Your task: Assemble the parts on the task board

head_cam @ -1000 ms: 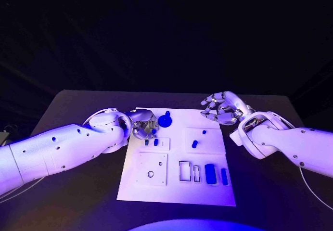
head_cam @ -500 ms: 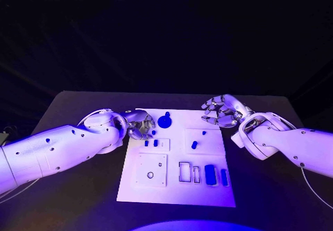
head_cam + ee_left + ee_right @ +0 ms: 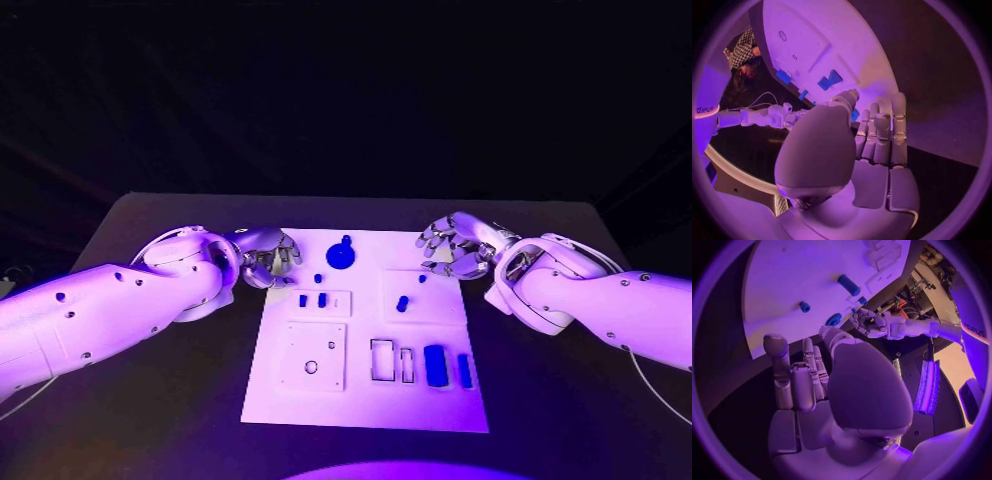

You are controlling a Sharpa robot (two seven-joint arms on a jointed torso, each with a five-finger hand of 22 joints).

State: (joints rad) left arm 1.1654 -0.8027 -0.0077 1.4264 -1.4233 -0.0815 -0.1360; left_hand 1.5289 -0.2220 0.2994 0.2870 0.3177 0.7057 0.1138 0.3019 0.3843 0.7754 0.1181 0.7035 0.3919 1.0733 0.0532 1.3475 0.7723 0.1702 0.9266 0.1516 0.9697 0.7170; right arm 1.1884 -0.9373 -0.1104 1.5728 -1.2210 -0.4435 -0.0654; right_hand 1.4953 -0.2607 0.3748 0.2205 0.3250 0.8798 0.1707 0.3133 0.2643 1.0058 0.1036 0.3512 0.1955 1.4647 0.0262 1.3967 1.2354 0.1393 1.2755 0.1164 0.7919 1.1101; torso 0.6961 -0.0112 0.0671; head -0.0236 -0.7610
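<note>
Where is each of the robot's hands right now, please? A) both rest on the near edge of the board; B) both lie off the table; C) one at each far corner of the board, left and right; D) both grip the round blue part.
C: the left hand sits at the task board's far left corner and the right hand at its far right corner.

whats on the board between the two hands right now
In the head view, a round blue part stands on the task board between the left hand and the right hand, nearer the left; close to it is a small blue peg.
</note>
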